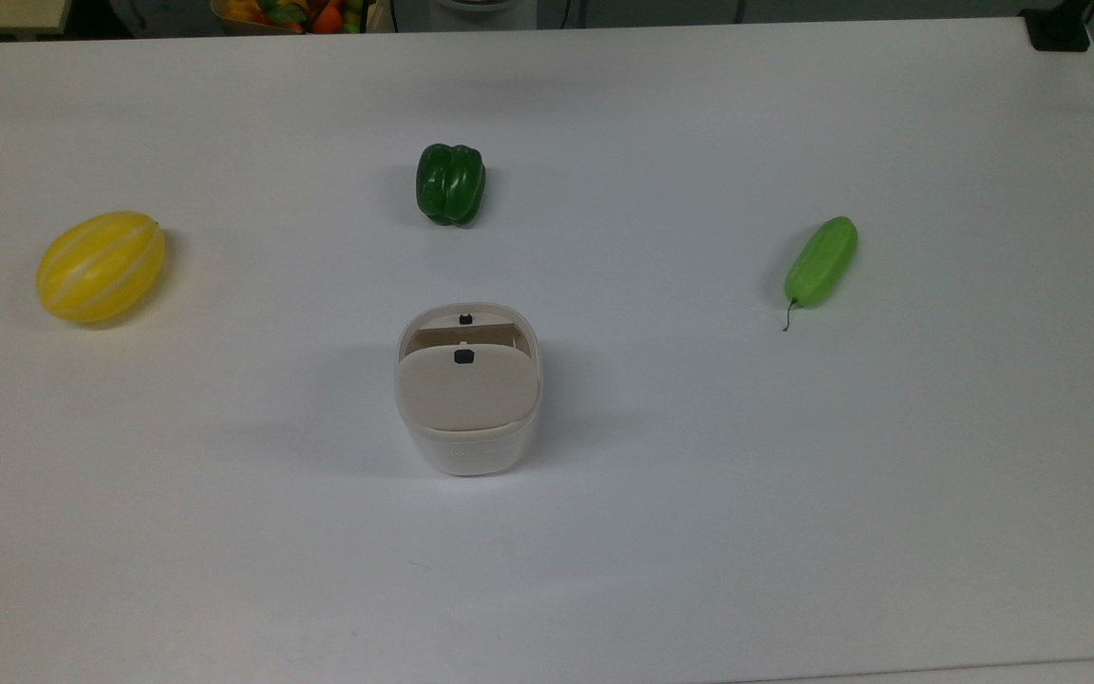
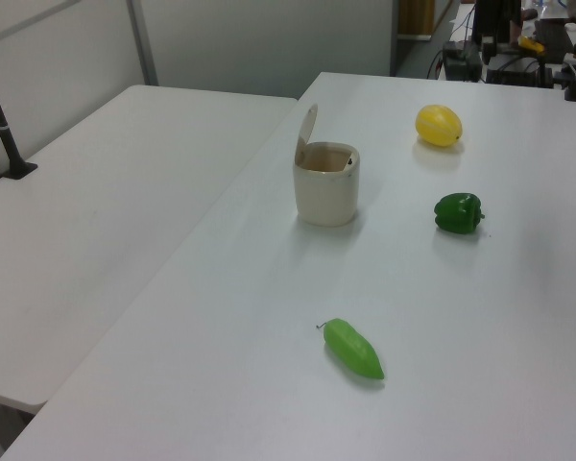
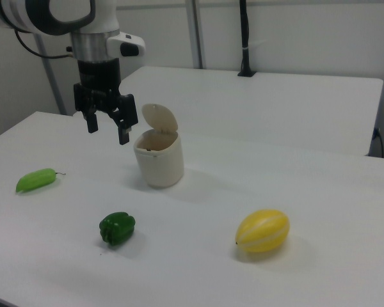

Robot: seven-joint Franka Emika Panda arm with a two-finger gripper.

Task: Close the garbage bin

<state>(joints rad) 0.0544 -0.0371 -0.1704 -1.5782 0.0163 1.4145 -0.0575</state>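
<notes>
**Q:** White tabletop point(image 1: 794, 494), top view: list items from the lower edge of the frame upward.

**A:** Nearest the lower edge, at frame centre, stands the garbage bin point(image 1: 467, 432), off-white and upright. Its beige lid point(image 1: 466, 388) is raised on the hinge, leaving the bin mouth exposed. A small dark button point(image 1: 463, 356) sits on the lid. Higher, at far left of the frame, lies the yellow melon point(image 1: 101, 266). At a similar height on the right lies the light green vegetable point(image 1: 821, 261), stem end pointing down-left. Highest, above the bin, rests the green pepper point(image 1: 451, 183). All three are well apart from the bin.

**Q:** Gripper status?

**A:** Right view, upper left of the frame: the gripper point(image 3: 107, 130) hangs above the tabletop, just left of the bin point(image 3: 159, 160) and apart from it. Fingers are spread wide with nothing between them. The lid point(image 3: 159, 118) stands upright at the bin's far edge.

**Q:** Background?

**A:** A second white table point(image 2: 106, 202) adjoins the tabletop, at the left view's left.
</notes>
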